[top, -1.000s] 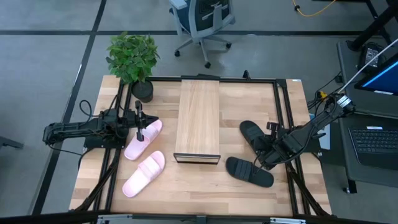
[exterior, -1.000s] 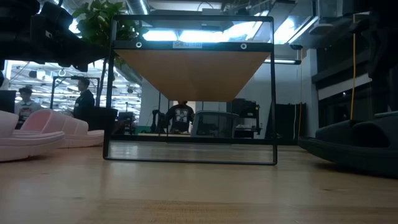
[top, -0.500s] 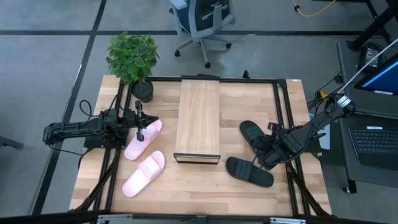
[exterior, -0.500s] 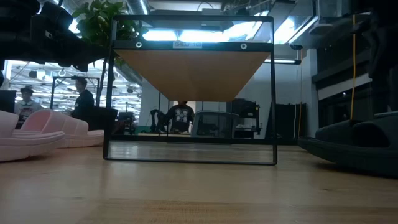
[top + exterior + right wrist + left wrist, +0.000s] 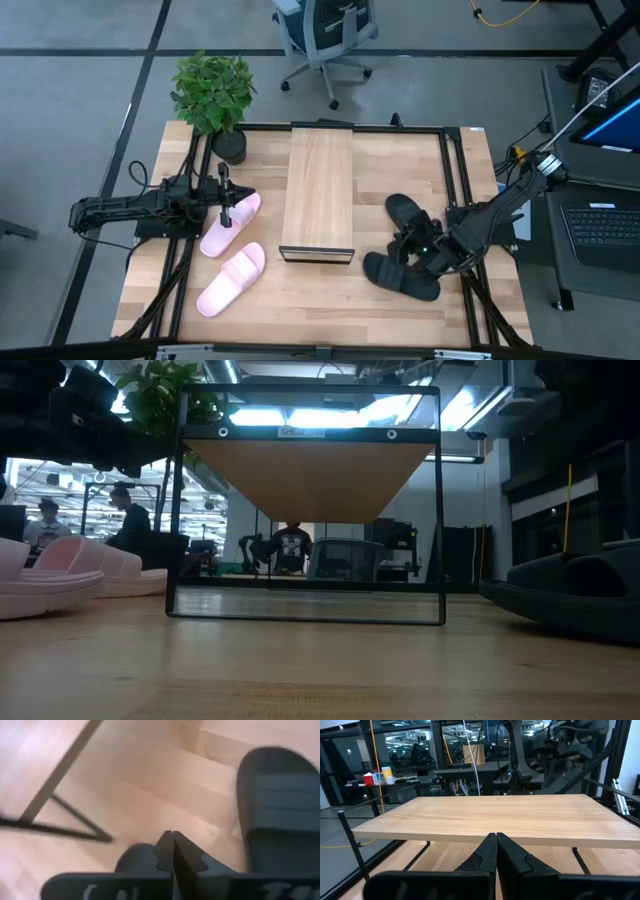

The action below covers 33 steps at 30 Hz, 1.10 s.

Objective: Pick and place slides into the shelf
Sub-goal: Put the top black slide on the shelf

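Wooden tabletop [image 5: 320, 300] inside a dark frame, office floor beyond. Left gripper [image 5: 225, 215], clenched and empty, sits over the far pink slide [image 5: 232, 224]; second pink slide [image 5: 231, 279] lies nearer. Shelf [image 5: 318, 192] stands centre. Right gripper [image 5: 408, 252], clenched and empty, hovers between two black slides [image 5: 401, 275].

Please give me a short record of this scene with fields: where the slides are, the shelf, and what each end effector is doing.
pink slides: two, on the table, left of the shelf
black slides: two, on the table, right of the shelf
shelf: table centre, no slide on top
left end effector: shut, over the farther pink slide, empty
right end effector: shut, between the black slides, no grip visible
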Each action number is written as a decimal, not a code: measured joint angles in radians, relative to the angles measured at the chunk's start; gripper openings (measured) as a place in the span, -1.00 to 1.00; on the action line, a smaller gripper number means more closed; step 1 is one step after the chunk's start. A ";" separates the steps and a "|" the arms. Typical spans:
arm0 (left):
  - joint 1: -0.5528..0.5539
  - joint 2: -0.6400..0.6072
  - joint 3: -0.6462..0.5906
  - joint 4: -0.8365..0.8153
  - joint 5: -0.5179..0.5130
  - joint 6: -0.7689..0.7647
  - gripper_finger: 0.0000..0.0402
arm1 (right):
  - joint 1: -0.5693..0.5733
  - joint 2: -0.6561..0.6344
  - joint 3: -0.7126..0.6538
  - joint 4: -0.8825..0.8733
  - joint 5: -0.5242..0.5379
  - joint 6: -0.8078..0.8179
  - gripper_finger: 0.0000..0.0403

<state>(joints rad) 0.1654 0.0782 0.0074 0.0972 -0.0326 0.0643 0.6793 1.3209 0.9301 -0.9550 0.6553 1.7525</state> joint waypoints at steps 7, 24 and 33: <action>0.000 0.000 0.000 0.001 0.000 0.000 -1.00 | 0.041 0.123 -0.040 -0.015 0.013 0.291 -0.99; 0.000 0.000 0.000 0.001 0.000 -0.002 -1.00 | 0.065 0.176 -0.040 -0.083 0.078 0.546 -0.98; 0.000 0.000 0.000 0.001 0.000 -0.001 -1.00 | 0.062 0.176 -0.040 -0.144 0.084 0.552 -0.98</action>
<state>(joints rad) 0.1651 0.0782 0.0075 0.0982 -0.0331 0.0635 0.7410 1.4971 0.8906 -1.0993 0.7396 2.3041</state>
